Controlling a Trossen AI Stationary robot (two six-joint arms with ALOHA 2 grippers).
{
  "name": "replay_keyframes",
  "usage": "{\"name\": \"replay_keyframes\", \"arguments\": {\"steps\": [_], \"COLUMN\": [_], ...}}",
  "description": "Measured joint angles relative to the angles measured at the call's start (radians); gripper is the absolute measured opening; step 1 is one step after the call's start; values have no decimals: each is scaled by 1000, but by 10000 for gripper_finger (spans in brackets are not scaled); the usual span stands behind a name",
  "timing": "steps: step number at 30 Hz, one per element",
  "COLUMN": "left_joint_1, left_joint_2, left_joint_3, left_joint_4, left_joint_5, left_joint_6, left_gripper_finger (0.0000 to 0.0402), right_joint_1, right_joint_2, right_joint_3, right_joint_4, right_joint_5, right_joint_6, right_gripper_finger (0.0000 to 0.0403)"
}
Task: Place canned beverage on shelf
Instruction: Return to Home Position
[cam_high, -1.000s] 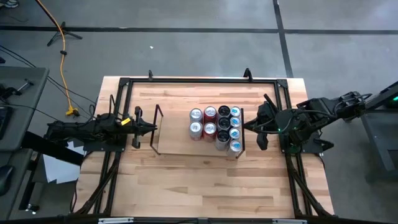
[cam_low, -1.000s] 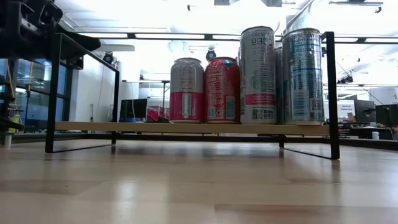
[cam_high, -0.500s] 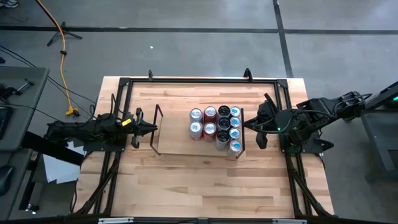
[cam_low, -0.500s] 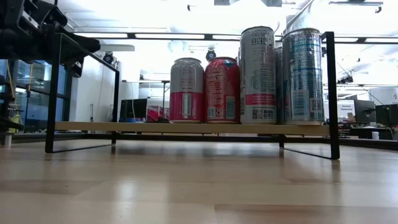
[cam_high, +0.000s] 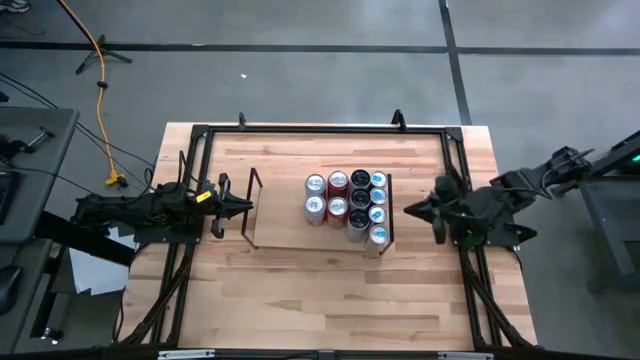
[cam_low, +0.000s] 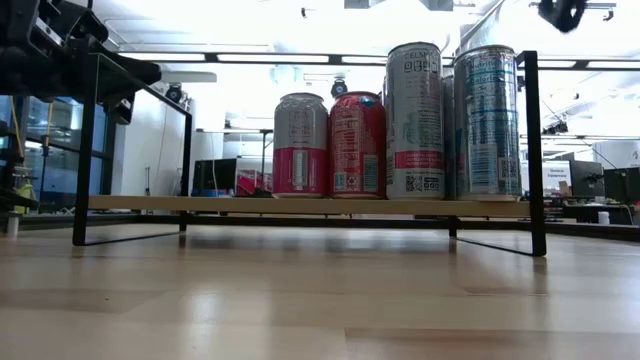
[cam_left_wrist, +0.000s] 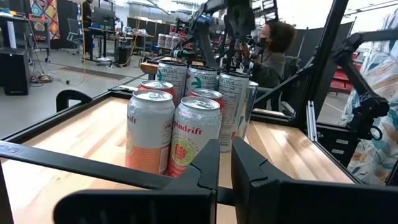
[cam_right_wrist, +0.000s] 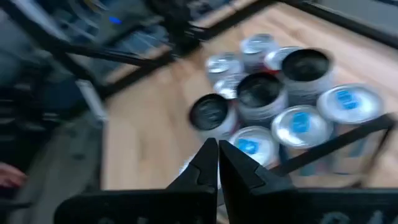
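Hovering just off the shelf's right end, the right tool (cam_high: 412, 210) points toward the cans with its fingers drawn together on nothing. Its own wrist view (cam_right_wrist: 216, 148) looks down on the can tops, so it hangs higher than they stand. In the low view a dark piece of that arm shows above the shelf's right end.

The left tool (cam_high: 243, 207) waits at the shelf's left end, low and level, its tips right at the wire frame (cam_high: 256, 180) there. Its fingers (cam_left_wrist: 208, 171) stand a narrow slit apart and grip nothing, and the frame's black bar crosses just ahead of them in its wrist view.

The shelf (cam_high: 280, 228) is a light-wood board with thin black wire frames at both short ends. All the cans stand upright on its right half, packed touching one another. Toward the shelf's middle are two Spindrift cans (cam_left_wrist: 196, 146), pink and silver, one behind the other. Beside them, toward the right end, stand two red cans (cam_high: 338, 194). Next comes a row of tall black-topped cans (cam_high: 359, 198), then a row of tall blue-tabbed cans (cam_high: 378, 205) against the right-end frame. From the low view the tall cans rise well above the short ones.

The worktop (cam_high: 300, 290) of wood planks spreads around the shelf on every side. Beyond the shelf's right end, past the worktop's rail, a person (cam_left_wrist: 273, 59) sits in the room.
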Motion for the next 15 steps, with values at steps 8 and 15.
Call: {"name": "replay_keyframes", "arguments": {"steps": [8, 15], "left_joint_1": [0, 0], "left_joint_2": [0, 0], "left_joint_3": [0, 0], "left_joint_4": [-1, -1], "left_joint_5": [0, 0], "left_joint_6": [0, 0], "left_gripper_finger": [0, 0], "right_joint_1": [-6, -103], "right_joint_2": [-367, -654], "right_joint_3": [-399, -532], "right_joint_4": [465, 491], "right_joint_5": [-35, -130], "right_joint_6": [-275, -419], "right_gripper_finger": [0, 0]}}
